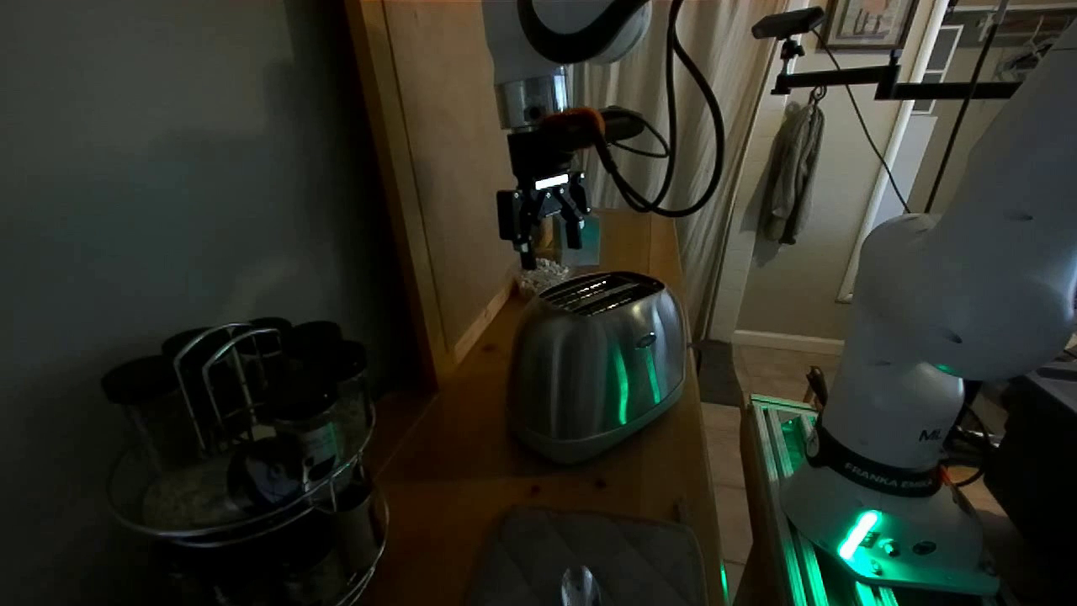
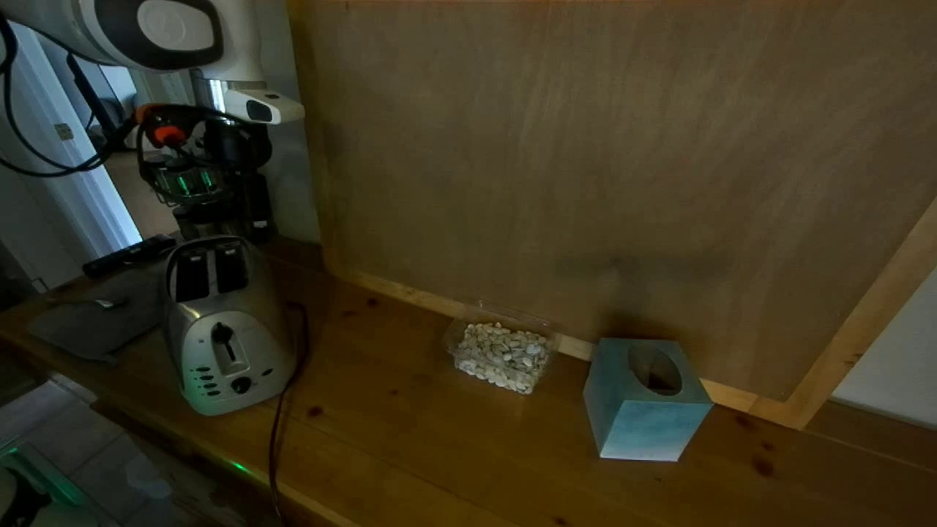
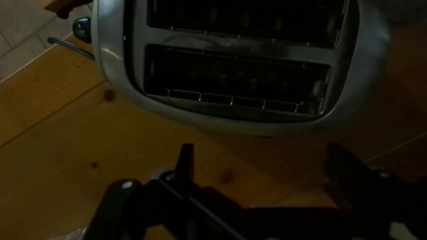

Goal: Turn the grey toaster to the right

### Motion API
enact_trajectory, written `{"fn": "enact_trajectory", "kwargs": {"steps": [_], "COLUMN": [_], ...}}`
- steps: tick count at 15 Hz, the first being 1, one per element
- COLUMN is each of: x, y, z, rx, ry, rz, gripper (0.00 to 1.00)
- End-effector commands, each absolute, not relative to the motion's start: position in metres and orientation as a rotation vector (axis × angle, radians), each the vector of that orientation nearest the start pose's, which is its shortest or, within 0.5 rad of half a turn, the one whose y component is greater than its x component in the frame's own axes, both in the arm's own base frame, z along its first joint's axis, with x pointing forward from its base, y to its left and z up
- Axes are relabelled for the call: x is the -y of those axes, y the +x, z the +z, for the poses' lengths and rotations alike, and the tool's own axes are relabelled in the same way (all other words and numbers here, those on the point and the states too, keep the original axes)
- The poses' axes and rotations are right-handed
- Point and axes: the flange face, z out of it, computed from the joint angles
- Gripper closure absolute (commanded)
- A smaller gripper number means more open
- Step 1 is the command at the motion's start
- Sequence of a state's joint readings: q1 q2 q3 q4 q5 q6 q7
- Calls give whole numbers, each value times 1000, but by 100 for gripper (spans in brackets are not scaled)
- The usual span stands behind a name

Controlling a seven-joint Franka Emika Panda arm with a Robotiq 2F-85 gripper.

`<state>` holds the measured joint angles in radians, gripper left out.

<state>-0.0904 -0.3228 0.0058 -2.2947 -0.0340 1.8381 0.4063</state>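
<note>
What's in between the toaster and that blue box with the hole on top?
In an exterior view, a dark cord and a clear tub of whitish pebble-like bits lie between the grey toaster and the blue box.

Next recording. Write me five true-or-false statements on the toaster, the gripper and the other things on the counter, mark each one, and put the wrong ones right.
1. In an exterior view, pale pebbles sit between the grey toaster and the blue box. True.
2. The grey toaster lies on its side. False: it stands upright, with its slots facing up.
3. The gripper is open, with nothing held in it. True.
4. A spoon lies on the grey quilted mat. True.
5. The grey toaster stands on the grey quilted mat. False: it stands on the bare wooden counter, apart from the grey quilted mat.
</note>
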Motion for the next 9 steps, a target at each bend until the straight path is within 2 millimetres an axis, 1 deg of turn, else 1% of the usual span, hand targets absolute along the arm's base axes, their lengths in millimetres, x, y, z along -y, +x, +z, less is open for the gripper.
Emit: {"fn": "enact_trajectory", "kwargs": {"steps": [1,3,5,7,9], "x": [34,25,12,5,2], "y": [435,430,426,424,421], "z": [469,468,465,466,467], "rx": [-693,-513,-354,-176,0], "ry": [-3140,-3245,-3294,-3310,-3312], "rz": [190,213,201,189,189], "gripper": [0,0,0,0,0]}}
